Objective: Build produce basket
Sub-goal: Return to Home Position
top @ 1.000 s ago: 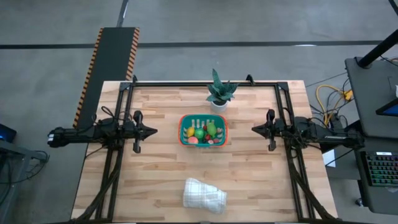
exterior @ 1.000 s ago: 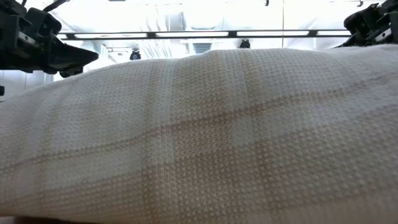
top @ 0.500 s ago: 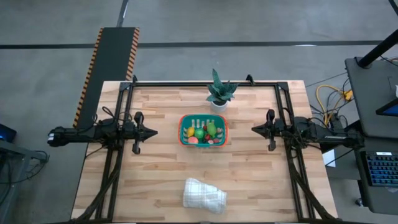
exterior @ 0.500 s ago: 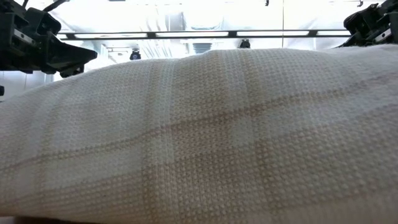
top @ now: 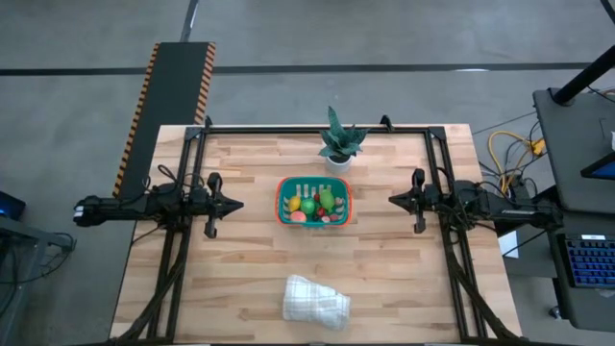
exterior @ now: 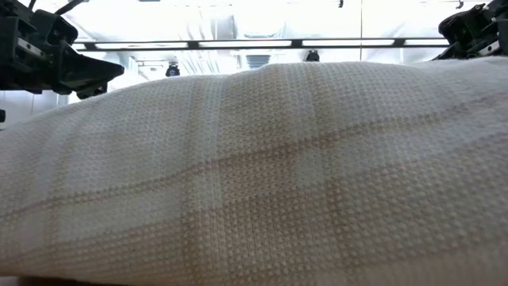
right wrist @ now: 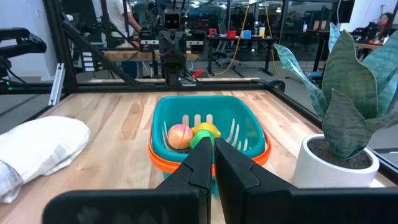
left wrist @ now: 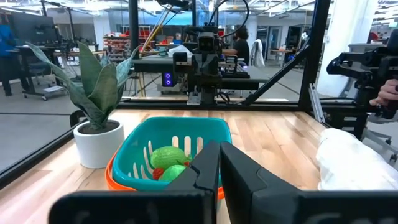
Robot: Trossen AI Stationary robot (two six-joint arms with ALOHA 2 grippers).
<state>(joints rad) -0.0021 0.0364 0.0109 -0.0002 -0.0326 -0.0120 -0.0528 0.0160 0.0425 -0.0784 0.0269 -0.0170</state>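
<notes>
The teal basket (top: 314,201) with an orange rim stands at the table's middle, its bottom on the wood. The produce (top: 318,203) lies inside it: green, yellow, orange-pink and small red pieces, also seen as the green pieces (left wrist: 168,163) and the peach and yellow pieces (right wrist: 191,133). My left gripper (top: 240,203) hovers shut to the basket's left, pointing level at it, clear of the table. My right gripper (top: 391,199) hovers shut to the basket's right, pointing level at it. Neither touches anything.
A green potted plant (top: 338,141) in a white pot stands just beyond the basket. A folded white cloth (top: 315,301) lies near the front edge and fills the low view (exterior: 262,175). A black frame (top: 317,128) runs along the table's far edge and sides.
</notes>
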